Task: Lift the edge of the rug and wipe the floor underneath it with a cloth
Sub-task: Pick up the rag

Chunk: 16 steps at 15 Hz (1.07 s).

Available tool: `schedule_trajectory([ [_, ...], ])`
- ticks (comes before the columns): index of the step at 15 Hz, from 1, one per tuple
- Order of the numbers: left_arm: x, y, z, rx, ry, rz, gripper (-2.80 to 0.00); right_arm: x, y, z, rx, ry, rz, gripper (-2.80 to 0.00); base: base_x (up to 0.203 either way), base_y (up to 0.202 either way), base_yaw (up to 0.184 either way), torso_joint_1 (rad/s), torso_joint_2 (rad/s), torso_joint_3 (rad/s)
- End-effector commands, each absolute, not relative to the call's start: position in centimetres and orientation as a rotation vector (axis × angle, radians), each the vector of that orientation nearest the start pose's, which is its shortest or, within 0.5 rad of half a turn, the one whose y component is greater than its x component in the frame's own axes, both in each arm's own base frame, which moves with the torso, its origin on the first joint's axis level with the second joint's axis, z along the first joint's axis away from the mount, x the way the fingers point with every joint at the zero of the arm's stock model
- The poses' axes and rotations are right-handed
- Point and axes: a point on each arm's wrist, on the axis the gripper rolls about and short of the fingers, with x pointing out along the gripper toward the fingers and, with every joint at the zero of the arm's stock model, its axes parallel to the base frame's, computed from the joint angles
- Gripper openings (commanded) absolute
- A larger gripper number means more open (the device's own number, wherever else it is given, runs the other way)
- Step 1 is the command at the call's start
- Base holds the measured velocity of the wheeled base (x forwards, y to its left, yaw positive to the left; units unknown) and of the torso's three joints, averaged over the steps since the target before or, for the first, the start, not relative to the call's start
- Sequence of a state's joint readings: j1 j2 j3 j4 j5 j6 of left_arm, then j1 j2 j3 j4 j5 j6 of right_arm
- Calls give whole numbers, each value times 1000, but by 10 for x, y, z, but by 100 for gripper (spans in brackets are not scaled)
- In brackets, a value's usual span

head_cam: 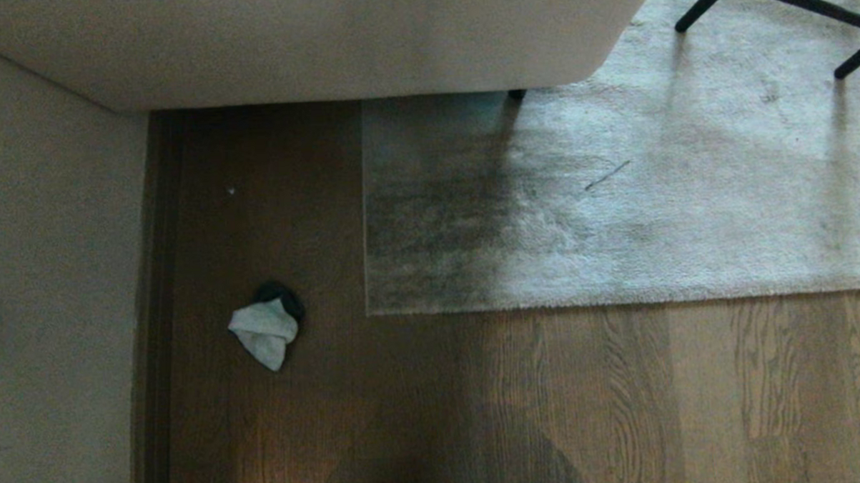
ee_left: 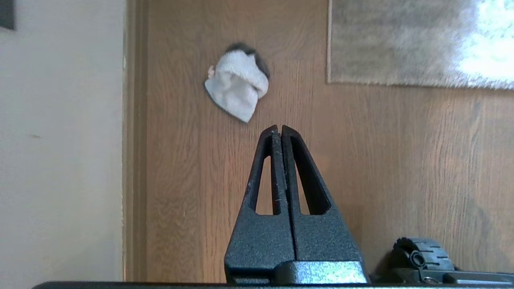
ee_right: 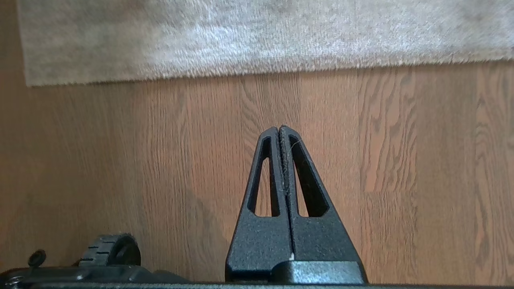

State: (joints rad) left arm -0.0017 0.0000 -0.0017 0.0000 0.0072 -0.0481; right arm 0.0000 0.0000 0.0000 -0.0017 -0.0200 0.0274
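The light grey plush rug lies flat, its near rug edge (head_cam: 618, 301) straight, its corner (head_cam: 369, 311) near the middle of the head view. A small pale cloth (head_cam: 265, 333) lies crumpled on the brown wooden floor (head_cam: 421, 399), left of that corner. Neither arm shows in the head view. My left gripper (ee_left: 279, 127) hangs shut and empty above the floor, short of the cloth (ee_left: 237, 86). Over bare planks, short of the rug edge (ee_right: 281, 70), my right gripper (ee_right: 279, 128) is shut and empty too.
A pale sofa (head_cam: 308, 38) overhangs the rug's far left part. A light wall (head_cam: 52, 283) with a dark skirting strip (head_cam: 157, 315) bounds the floor on the left. Black furniture legs (head_cam: 772, 1) stand on the rug at the far right.
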Motion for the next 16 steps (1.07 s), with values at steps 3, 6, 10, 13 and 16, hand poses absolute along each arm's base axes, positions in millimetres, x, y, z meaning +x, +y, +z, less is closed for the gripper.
schedule_trajectory([
  [3, -23, 0, 76, -49, -2, 6, -280, -23, 0, 76, 28, 0, -20, -280, 0, 0, 0, 2, 0, -195],
  [6, -23, 0, 76, -49, -2, 6, -280, -23, 0, 76, 29, 0, -21, -280, 0, 0, 0, 4, 2, -200],
  [10, -23, 0, 76, -49, -2, 6, -280, -23, 0, 76, 28, 0, -20, -280, 0, 0, 0, 0, 2, -195],
  [13, -23, 0, 76, -49, -2, 6, -280, -23, 0, 76, 29, 0, -20, -280, 0, 0, 0, 2, 1, -198],
  [16, -23, 0, 76, -49, -2, 6, -280, -23, 0, 76, 29, 0, -21, -280, 0, 0, 0, 3, 1, -193],
])
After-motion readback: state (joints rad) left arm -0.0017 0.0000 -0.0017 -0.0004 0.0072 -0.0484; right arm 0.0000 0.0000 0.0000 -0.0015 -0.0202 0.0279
